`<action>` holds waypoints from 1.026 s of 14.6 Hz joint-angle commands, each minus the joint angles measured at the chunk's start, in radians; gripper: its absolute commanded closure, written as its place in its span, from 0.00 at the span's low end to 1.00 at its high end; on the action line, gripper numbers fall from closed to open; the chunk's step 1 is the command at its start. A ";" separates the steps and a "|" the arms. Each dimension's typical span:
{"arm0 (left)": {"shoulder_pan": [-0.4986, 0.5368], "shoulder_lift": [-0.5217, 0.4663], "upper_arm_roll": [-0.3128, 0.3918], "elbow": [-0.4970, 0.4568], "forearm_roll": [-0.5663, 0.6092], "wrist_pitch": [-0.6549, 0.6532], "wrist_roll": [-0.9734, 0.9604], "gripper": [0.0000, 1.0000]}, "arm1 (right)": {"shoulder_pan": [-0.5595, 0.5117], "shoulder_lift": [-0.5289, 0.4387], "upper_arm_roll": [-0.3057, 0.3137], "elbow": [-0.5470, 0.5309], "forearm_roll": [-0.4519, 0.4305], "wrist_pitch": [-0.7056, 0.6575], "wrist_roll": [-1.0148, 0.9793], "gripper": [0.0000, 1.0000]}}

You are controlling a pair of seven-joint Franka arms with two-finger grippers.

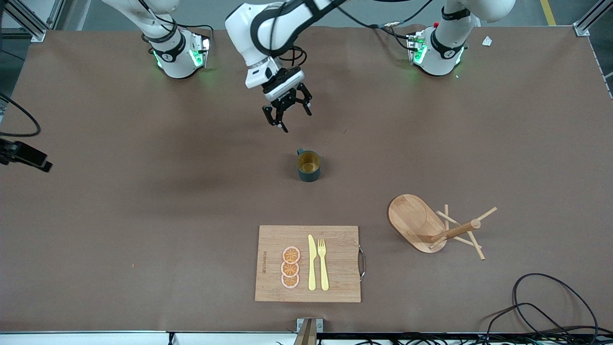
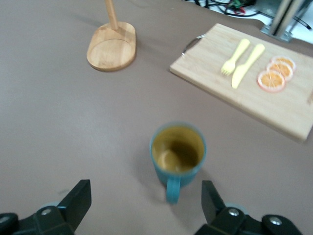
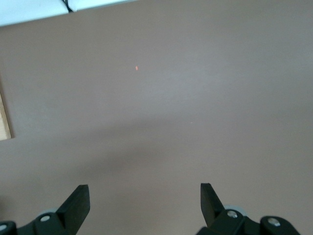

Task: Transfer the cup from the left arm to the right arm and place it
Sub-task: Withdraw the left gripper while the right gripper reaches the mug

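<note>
The cup (image 1: 309, 166) stands upright on the table (image 1: 119, 201), free of any grip, its small handle turned toward the left gripper (image 1: 286, 114); it looks stiff, light and smooth-glazed, so likely slippery; pinching the wall across the rim seems the safest hold, the handle being too slight. The left gripper hangs above the table just short of the cup, fingers spread wide; the right gripper (image 3: 142, 208) waits over bare table, fingers also apart. A cutting board (image 1: 335, 282) and a wooden stand (image 1: 416, 223) lie past the cup.
</note>
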 commanded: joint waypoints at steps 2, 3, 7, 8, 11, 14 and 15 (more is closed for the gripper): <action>0.172 -0.139 -0.008 -0.031 -0.158 0.035 0.145 0.01 | 0.023 0.065 0.003 0.000 0.019 0.015 -0.006 0.00; 0.221 -0.157 -0.010 -0.031 -0.191 0.037 0.200 0.01 | 0.027 0.065 0.003 -0.009 0.034 0.007 -0.006 0.00; 0.410 -0.243 -0.010 -0.031 -0.277 0.040 0.450 0.00 | 0.135 0.078 0.003 -0.025 0.040 -0.048 -0.001 0.00; 0.456 -0.256 -0.011 -0.029 -0.300 0.040 0.527 0.00 | 0.169 0.089 0.001 -0.025 0.036 -0.041 0.000 0.00; 0.597 -0.289 -0.011 0.001 -0.410 0.066 0.785 0.00 | 0.262 0.123 0.003 -0.025 0.043 -0.004 0.134 0.00; 0.718 -0.305 -0.011 0.021 -0.502 0.066 0.995 0.00 | 0.368 0.156 0.003 -0.022 0.049 0.045 0.378 0.00; 0.749 -0.308 -0.011 0.021 -0.502 0.066 1.058 0.00 | 0.407 0.182 0.004 -0.019 0.063 0.073 0.481 0.00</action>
